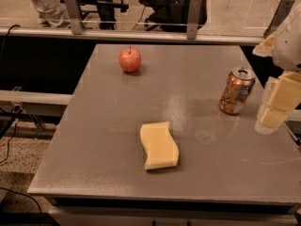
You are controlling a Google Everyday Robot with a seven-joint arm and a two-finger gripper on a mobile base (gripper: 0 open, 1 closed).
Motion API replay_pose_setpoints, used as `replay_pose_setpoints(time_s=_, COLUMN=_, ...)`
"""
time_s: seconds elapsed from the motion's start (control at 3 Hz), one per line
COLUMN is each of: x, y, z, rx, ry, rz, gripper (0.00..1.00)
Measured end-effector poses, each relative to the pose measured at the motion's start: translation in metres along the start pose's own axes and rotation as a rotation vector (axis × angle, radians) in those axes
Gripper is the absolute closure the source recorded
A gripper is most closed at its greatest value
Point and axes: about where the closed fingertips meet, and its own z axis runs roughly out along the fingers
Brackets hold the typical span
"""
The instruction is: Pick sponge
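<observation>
The sponge [159, 145], a pale yellow flat slab with wavy long sides, lies on the grey table [103, 140] near its front middle. My gripper [274, 109] hangs at the right edge of the view, over the table's right side, well to the right of the sponge and well above the surface. Its blocky pale yellow stacked fingers point down and to the left. Nothing is held in it.
A red apple [130, 59] sits at the table's far left-centre. A brown drinks can [236, 91] stands upright at the right, just left of my gripper. A railing and chairs lie beyond the far edge.
</observation>
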Motion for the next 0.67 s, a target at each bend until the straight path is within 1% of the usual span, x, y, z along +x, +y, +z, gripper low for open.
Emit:
replay_pose_setpoints(time_s=0.33, x=0.0, y=0.0, z=0.0, rx=0.0, ry=0.0, rz=0.0, gripper=0.0)
replay_pose_setpoints(time_s=0.67, x=-0.013, y=-0.001, z=0.005, rx=-0.01, ry=-0.019, rz=-0.039, gripper=0.0)
